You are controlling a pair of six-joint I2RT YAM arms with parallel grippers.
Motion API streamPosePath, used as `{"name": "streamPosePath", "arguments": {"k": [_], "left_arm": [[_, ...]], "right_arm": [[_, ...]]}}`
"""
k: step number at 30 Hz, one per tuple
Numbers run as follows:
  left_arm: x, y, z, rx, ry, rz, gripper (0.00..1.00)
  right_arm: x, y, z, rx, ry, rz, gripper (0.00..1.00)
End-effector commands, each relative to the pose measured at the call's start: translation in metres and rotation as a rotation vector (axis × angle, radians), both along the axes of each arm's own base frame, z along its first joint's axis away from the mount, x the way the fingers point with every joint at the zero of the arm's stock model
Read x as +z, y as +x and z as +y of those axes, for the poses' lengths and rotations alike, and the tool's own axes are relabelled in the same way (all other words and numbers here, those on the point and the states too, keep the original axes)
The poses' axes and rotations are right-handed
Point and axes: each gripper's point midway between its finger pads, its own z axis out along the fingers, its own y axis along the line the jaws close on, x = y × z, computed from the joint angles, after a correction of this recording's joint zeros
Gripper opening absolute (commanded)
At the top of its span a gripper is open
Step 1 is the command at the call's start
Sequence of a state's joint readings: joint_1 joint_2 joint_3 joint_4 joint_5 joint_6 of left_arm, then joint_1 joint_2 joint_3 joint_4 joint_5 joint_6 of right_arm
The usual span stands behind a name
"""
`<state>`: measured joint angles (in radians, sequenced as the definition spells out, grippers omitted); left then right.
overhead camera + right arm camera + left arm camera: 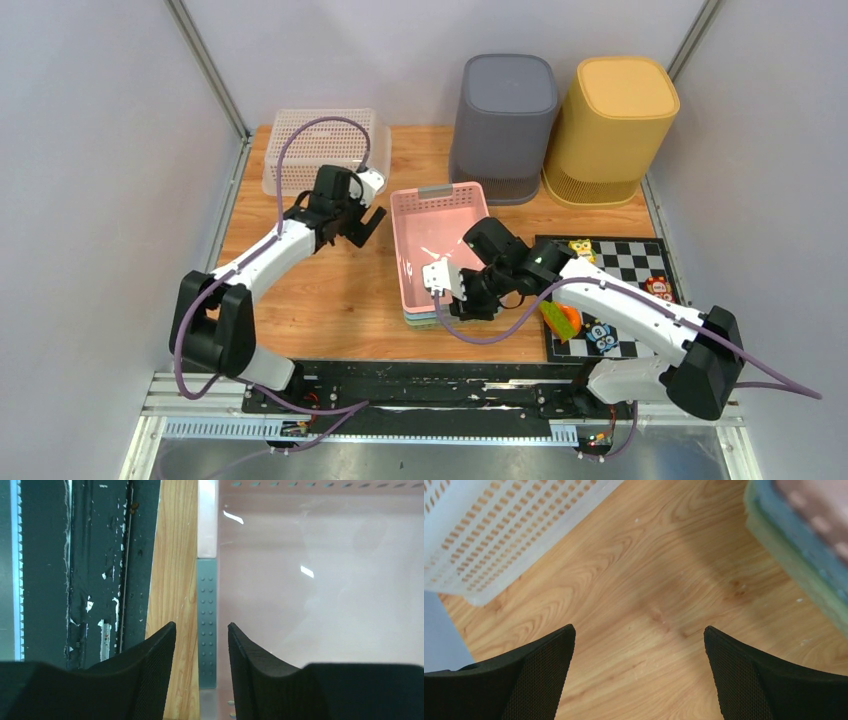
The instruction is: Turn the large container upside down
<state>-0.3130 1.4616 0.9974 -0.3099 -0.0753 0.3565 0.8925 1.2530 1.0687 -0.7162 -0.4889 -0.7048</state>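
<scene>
The large container is a pink basket (440, 232) standing open side up at mid-table, nested on top of a blue and a green one (804, 565). My right gripper (434, 279) reaches down over its near rim. In the right wrist view (201, 625) its jaws are part-way open and straddle the rim's grey grip patch (207, 595). One finger is outside over the wood, the other inside the pink basket (320, 590), with a gap on both sides. My left gripper (362, 228) hovers wide open over bare wood (639, 627), left of the stack, holding nothing.
A white perforated basket (320, 150) lies bottom up at the back left, close to my left gripper (499, 525). Grey (505, 125) and yellow (610, 130) bins stand at the back. A checkerboard mat (625, 265) with small toys lies at the right.
</scene>
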Motion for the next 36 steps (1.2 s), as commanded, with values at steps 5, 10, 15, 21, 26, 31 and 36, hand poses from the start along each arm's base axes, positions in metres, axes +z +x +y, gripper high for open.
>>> {"name": "streamPosePath", "arguments": {"k": [5, 10, 15, 21, 26, 31, 36], "left_arm": [[-0.006, 0.007, -0.062, -0.154, -0.071, -0.044, 1.0], [-0.021, -0.008, -0.101, -0.242, -0.061, -0.018, 1.0], [-0.027, -0.015, -0.129, -0.276, -0.07, 0.002, 1.0], [-0.015, -0.014, -0.144, -0.273, -0.1, 0.011, 1.0], [0.037, -0.006, -0.13, -0.229, -0.1, -0.119, 1.0], [0.107, -0.005, -0.102, -0.19, -0.153, -0.261, 1.0], [0.177, -0.005, -0.056, -0.105, -0.209, -0.418, 1.0]], "right_arm": [[-0.016, -0.003, -0.018, -0.026, -0.055, -0.04, 0.21], [-0.01, -0.01, -0.042, -0.04, -0.047, -0.105, 0.08], [0.0, -0.014, -0.062, -0.07, -0.038, -0.163, 0.03], [0.015, -0.012, -0.075, -0.09, -0.025, -0.217, 0.03], [0.046, -0.01, -0.072, -0.091, 0.026, -0.249, 0.02], [0.088, -0.012, -0.062, -0.074, 0.099, -0.25, 0.02], [0.118, -0.023, -0.045, -0.031, 0.182, -0.177, 0.02]]}}
